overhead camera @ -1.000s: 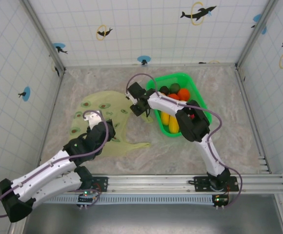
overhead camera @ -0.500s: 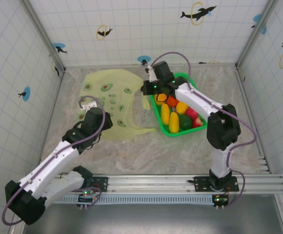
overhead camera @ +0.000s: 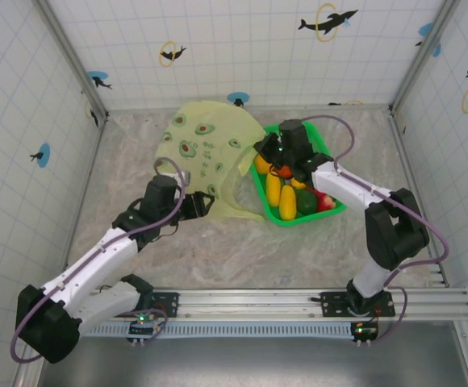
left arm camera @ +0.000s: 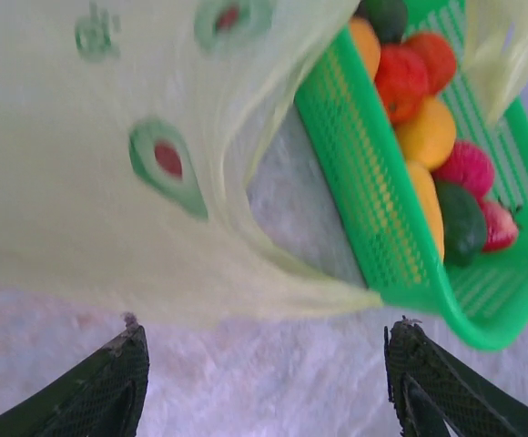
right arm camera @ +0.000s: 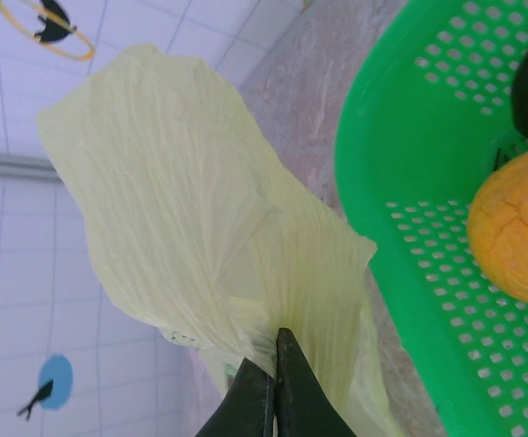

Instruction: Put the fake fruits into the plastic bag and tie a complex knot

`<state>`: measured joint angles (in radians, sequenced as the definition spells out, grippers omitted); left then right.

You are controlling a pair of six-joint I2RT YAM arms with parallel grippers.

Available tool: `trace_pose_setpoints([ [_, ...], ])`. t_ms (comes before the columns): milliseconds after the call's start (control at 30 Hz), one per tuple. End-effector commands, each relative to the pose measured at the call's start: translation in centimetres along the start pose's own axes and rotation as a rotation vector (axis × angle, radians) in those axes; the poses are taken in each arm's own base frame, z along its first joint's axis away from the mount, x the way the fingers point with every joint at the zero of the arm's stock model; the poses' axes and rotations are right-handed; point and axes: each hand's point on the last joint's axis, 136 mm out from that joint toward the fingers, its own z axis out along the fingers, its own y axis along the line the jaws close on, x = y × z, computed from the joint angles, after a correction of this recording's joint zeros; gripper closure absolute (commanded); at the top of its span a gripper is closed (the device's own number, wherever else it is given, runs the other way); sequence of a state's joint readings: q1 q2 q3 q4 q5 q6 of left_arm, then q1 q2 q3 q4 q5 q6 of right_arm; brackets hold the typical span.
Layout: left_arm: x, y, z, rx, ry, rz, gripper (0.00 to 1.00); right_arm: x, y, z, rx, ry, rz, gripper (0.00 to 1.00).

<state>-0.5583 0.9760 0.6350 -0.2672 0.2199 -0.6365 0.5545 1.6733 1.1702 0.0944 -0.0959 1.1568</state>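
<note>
The plastic bag [overhead camera: 206,153] is pale yellow-green with avocado prints and hangs lifted off the table, left of the green basket [overhead camera: 277,218]. My right gripper [overhead camera: 263,150] is shut on a bunched strip of the bag [right arm camera: 182,200], its jaws [right arm camera: 274,353] pressed together on the film. The fake fruits [overhead camera: 287,201] lie in the basket: yellow, orange, red and dark green ones [left arm camera: 428,132]. My left gripper [overhead camera: 208,205] stands open and empty just below the bag's lower edge [left arm camera: 109,182], with its fingertips [left arm camera: 129,344] wide apart over bare table.
The green basket [left arm camera: 382,237] stands right of the bag, its near wall close to my left gripper's right finger. White tiled walls enclose the table on three sides. Marbled tabletop lies free at the front and far left.
The right gripper has carried the bag from flat on the left table up and back beside the basket. The left arm has swung right after it, and its jaws have widened slightly.
</note>
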Motion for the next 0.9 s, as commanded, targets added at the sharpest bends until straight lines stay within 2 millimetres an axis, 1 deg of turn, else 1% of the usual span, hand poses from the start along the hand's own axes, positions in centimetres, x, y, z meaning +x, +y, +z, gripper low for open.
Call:
trace_pose_setpoints([
  [0,2.8,-2.6,0.6,0.166,0.077,-0.012,0.29,-1.4,-0.2,1.3,-0.044,-0.099,0.157,1.0],
  [100,5.1,-3.8,1.8,0.226,0.141,0.027,0.29,-1.2,0.1,3.0,-0.068,-0.083,0.196,1.0],
  [200,6.6,-4.6,3.2,0.242,0.202,0.093,0.3,-0.8,0.2,4.5,-0.069,-0.056,0.21,1.0],
  [233,7.0,-4.5,3.8,0.231,0.222,0.114,0.3,-0.8,0.1,4.7,-0.068,-0.059,0.217,1.0],
  [267,7.2,-3.8,4.7,0.192,0.233,0.129,0.32,-0.8,0.1,4.9,-0.069,-0.063,0.221,1.0],
  [367,6.3,-0.4,6.7,-0.003,0.187,0.134,0.36,-0.7,0.3,5.0,-0.066,-0.067,0.226,1.0],
  [467,4.9,2.2,7.7,-0.156,0.121,0.141,0.33,-0.5,0.5,4.8,-0.067,-0.067,0.215,1.0],
  [533,4.0,2.5,7.9,-0.184,0.085,0.135,0.31,-0.4,0.4,4.6,-0.065,-0.066,0.209,1.0],
  [633,2.7,3.2,7.1,-0.22,-0.013,0.098,0.28,-0.2,0.2,4.2,-0.063,-0.067,0.208,1.0],
  [700,2.1,3.7,6.7,-0.214,-0.066,0.069,0.27,-0.2,0.0,3.9,-0.06,-0.069,0.205,1.0],
  [800,1.7,3.9,6.9,-0.155,-0.086,0.02,0.31,-0.2,-0.3,3.8,-0.053,-0.073,0.201,1.0],
  [867,1.5,3.6,7.5,-0.126,-0.079,0.016,0.34,0.0,-0.5,3.9,-0.05,-0.068,0.202,1.0],
])
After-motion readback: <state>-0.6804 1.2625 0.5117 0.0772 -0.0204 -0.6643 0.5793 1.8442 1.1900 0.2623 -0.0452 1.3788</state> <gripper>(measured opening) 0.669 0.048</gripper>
